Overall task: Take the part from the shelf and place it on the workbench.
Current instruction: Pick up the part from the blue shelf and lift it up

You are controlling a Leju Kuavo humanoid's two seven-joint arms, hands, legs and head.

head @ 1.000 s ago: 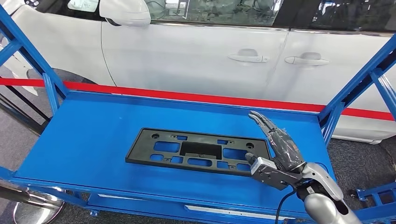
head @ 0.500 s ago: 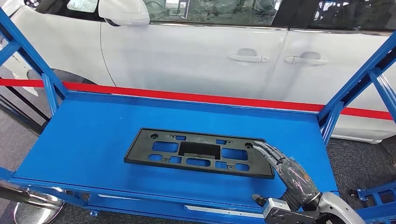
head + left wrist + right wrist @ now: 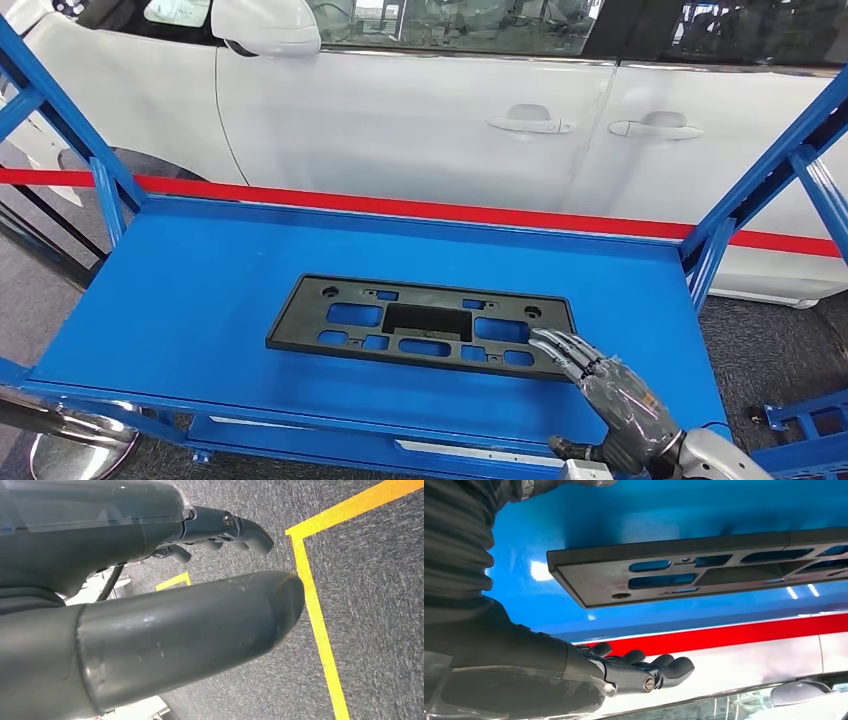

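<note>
right hand [image 3: 612, 392] empty, fingers spread, fingertips over the near right corner of the part [image 3: 425, 324], which lies flat mid shelf [image 3: 180, 290]. risk: thin flat plate gives no edge purchase, fingers could slide it away. left hand [image 3: 150, 605] hangs empty above the floor.

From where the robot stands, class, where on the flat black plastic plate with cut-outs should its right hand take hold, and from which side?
Probably the near right corner of the flat black plastic plate, approached from the shelf's open front. The plate lies flat on the blue metal shelf, so only its thin raised rim offers purchase, and the right hand hovers by that corner with fingers apart.
</note>
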